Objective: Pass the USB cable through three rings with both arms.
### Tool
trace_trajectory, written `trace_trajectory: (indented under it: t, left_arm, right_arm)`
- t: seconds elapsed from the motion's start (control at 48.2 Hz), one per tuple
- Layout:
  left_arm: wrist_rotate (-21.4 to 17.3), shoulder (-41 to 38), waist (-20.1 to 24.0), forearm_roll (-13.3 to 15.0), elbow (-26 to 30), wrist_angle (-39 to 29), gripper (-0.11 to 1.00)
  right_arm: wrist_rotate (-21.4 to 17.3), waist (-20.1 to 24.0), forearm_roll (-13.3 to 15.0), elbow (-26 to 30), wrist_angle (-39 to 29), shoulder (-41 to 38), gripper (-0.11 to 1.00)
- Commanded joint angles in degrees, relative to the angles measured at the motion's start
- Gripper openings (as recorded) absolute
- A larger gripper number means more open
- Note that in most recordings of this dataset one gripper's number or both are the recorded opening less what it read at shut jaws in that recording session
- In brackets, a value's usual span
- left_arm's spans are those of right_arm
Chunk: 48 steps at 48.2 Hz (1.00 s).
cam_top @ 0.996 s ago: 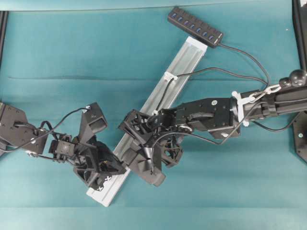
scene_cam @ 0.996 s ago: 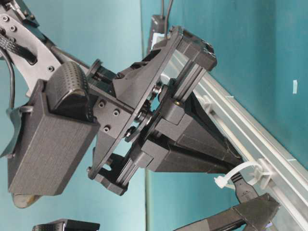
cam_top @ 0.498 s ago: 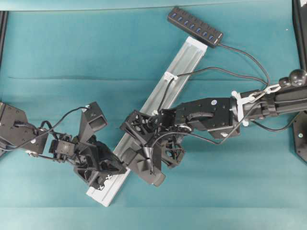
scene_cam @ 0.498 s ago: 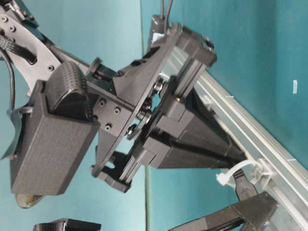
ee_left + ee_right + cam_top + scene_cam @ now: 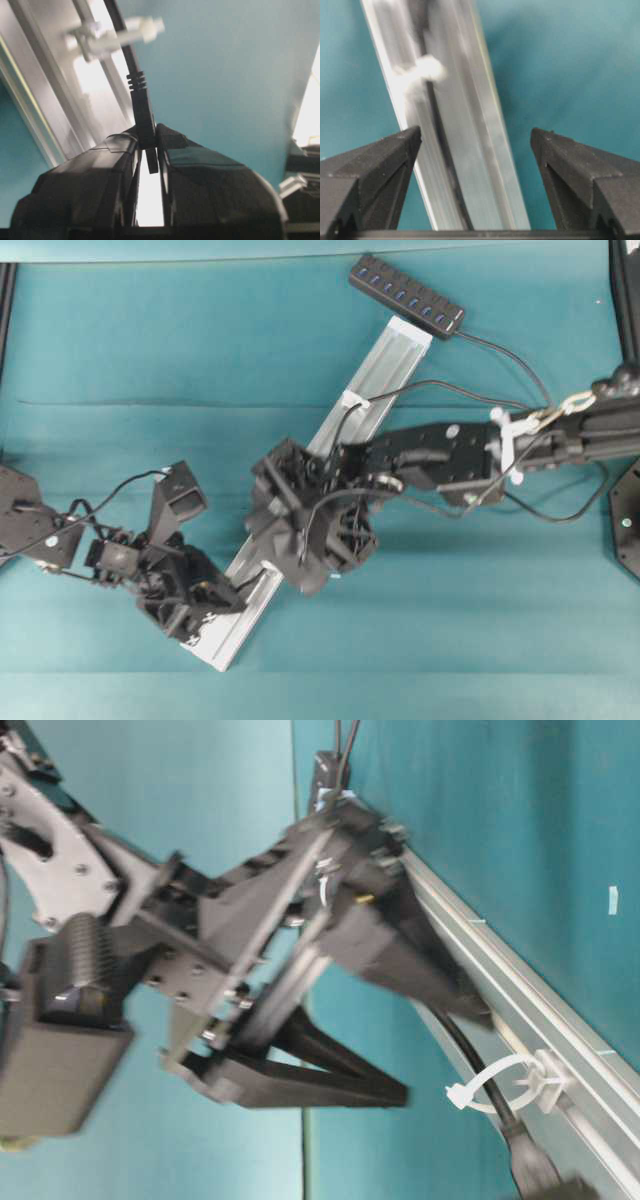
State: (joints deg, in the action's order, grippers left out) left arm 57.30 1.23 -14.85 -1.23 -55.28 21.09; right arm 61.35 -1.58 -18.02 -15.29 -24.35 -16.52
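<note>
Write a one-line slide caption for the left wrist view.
Left gripper pinches the USB cable plug just past a white ring on the aluminium rail.

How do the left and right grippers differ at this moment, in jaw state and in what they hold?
The left gripper is shut on the USB cable's plug; the right gripper is open and holds nothing. The left sits near the rail's lower end in the overhead view; the right hovers over its middle. Both are black and point at the rail.
</note>
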Motion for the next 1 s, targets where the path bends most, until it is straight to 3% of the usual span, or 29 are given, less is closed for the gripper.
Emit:
trace_trajectory:
  t: [0.0,0.415,0.726,0.976]
  left_arm:
    - [0.5,2.1,-1.3,-0.1,-0.3,0.4,0.10]
    - [0.5,5.1,-1.6,-0.1,-1.5,-2.0,0.10]
    - [0.6,6.5,-1.6,-0.1,-0.8,-8.2,0.10]
    - [0.4,7.7,-1.5,-0.1,-0.7,-8.1,0.11]
  right_arm:
    - [-0.8,-0.3,0.1,-0.4,0.4,1.3,0.91]
    - [-0.8,-1.0,0.1,-2.5,1.5,3.3,0.91]
    - [-0.9,-1.0,0.0,-3.1,1.5,3.7,0.91]
    - [-0.9,-1.1,-0.2,-3.1,1.9,3.7,0.91]
